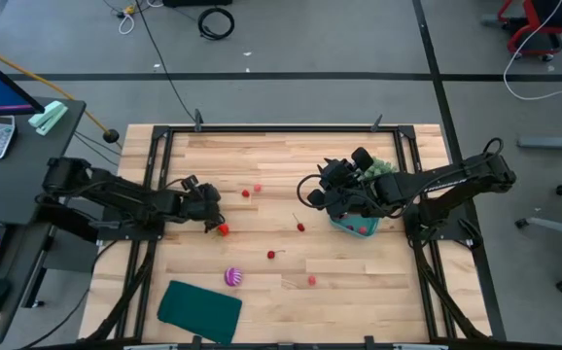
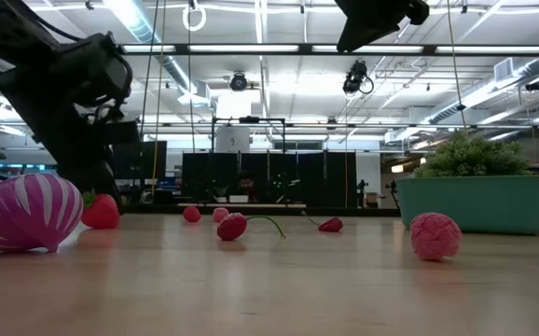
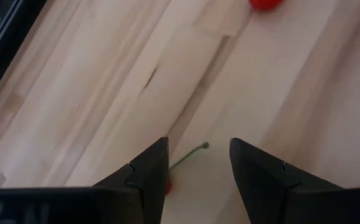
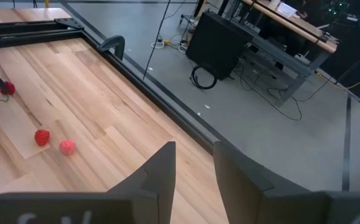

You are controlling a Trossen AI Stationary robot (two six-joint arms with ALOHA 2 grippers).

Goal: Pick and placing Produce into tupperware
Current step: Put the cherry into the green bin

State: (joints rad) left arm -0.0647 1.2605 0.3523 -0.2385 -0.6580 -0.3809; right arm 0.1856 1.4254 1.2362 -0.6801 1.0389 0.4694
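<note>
Cherry (image 3: 167, 184) sits left of centre in the high view, right under my left gripper (image 3: 198, 163), fingers spread around its stem. Tupperware (image 1: 357, 227) is centre-right under my empty, part-open right gripper (image 4: 194, 163).

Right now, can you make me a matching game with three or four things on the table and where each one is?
Things:
1. striped ball
2. teal tub
3. dark teal sheet
4. red piece with a green stem

Places:
A. flat on the table at its near edge, below the ball in the high view
B. under the right tool
C. between the left tool's open fingers
D. on bare wood just above the sheet in the high view

Pairs: 1-D, 2-B, 3-A, 4-C
</note>
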